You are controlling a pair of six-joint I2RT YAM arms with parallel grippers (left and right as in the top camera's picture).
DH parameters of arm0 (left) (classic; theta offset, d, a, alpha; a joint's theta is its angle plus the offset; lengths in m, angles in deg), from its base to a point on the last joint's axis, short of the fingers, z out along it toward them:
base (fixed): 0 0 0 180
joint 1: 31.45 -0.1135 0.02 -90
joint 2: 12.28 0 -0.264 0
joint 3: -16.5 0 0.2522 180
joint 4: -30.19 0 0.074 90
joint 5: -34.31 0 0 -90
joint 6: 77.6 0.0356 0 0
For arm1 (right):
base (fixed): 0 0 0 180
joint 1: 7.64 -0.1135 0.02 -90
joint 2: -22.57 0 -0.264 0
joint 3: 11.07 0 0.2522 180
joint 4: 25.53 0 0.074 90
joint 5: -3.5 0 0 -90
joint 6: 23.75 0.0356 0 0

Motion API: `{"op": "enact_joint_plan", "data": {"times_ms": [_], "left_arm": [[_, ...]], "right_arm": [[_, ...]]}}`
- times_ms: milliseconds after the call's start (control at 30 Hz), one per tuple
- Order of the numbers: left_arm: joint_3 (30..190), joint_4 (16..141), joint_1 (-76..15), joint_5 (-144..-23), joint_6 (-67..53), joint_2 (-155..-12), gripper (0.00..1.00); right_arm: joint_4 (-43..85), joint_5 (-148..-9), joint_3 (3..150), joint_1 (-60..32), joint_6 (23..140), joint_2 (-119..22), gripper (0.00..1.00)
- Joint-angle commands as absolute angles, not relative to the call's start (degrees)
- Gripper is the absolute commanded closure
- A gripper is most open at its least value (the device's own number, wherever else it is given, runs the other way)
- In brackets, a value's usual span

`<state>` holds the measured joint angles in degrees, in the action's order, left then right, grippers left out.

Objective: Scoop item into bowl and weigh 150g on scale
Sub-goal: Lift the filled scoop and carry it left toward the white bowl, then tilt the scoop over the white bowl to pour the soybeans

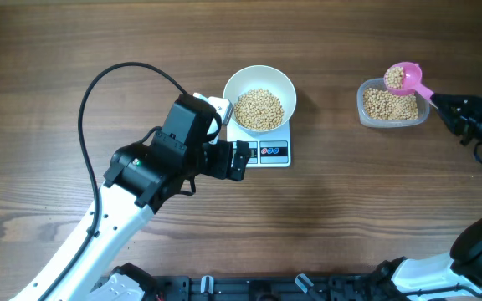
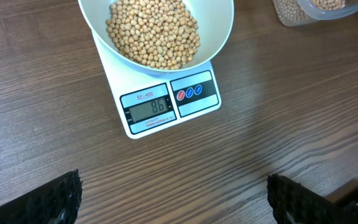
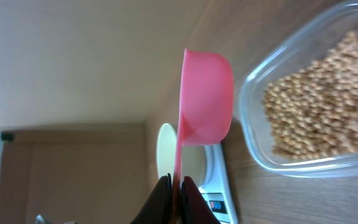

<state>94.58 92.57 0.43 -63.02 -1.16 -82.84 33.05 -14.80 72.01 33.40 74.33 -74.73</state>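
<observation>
The white bowl (image 1: 229, 90) stands on the scale (image 1: 274, 154) and holds a heap of beige beans (image 1: 259, 109). In the left wrist view the scale (image 2: 166, 107) shows 86 under the bowl (image 2: 219, 25) and its beans (image 2: 154, 31). My left gripper (image 1: 248, 160) hovers open at the scale's front-left; its fingers (image 2: 55, 200) are wide apart with only table between them. My right gripper (image 1: 438, 102) is shut on the handle of a pink scoop (image 1: 404, 78) partly full of beans, held over a clear tub (image 1: 362, 107). The right wrist view shows the scoop (image 3: 207, 93) edge-on.
The clear tub (image 3: 253, 134) at the right holds more beans (image 3: 322, 106). A black cable (image 1: 99, 92) loops over the table left of the left arm. Bare wooden table lies between the scale and the tub.
</observation>
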Motion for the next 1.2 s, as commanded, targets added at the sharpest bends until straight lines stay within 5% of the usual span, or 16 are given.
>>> {"op": "enact_joint_plan", "data": {"times_ms": [0, 600, 1167], "left_arm": [[94.3, 92.6, 0.7, -62.5, 0.0, -82.8, 0.0], [94.3, 92.6, 0.7, -62.5, 0.0, -82.8, 0.0], [94.3, 92.6, 0.7, -62.5, 0.0, -82.8, 0.0]], "right_arm": [[33.0, -9.5, 71.6, 31.8, 74.1, -75.6, 0.96], [16.3, -7.0, 71.6, 11.0, 86.5, -75.6, 0.96], [4.3, -21.6, 71.6, -4.2, 77.2, -75.6, 0.96]]}}
